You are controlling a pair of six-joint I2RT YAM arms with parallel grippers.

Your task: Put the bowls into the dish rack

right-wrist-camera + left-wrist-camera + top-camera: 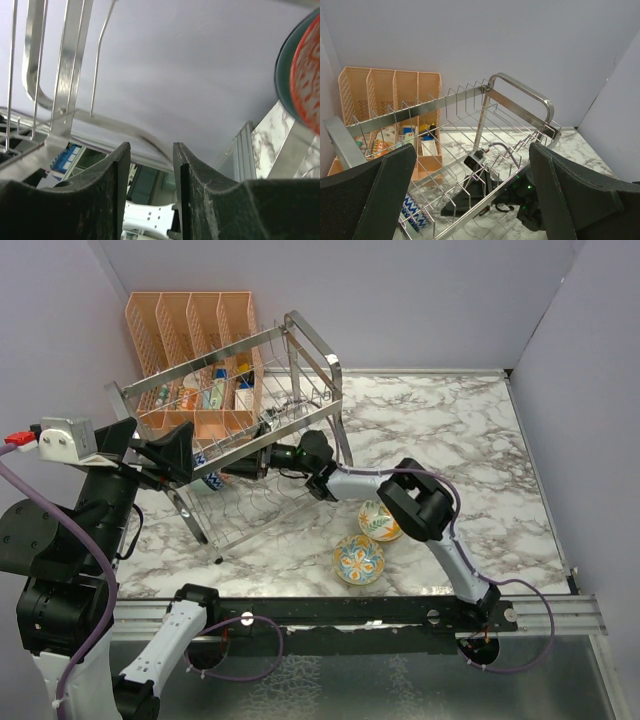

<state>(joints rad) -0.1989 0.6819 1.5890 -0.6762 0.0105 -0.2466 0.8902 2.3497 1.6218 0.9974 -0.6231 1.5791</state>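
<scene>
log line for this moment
left gripper open | right gripper open under chrome wire dish rack top tier | blue-patterned bowl in rack | two cream-yellow floral ceramic bowls on table

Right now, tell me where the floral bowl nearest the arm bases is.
Top view: the floral bowl sits on the marble table, right of the dish rack, just near-left of the second floral bowl.
</scene>
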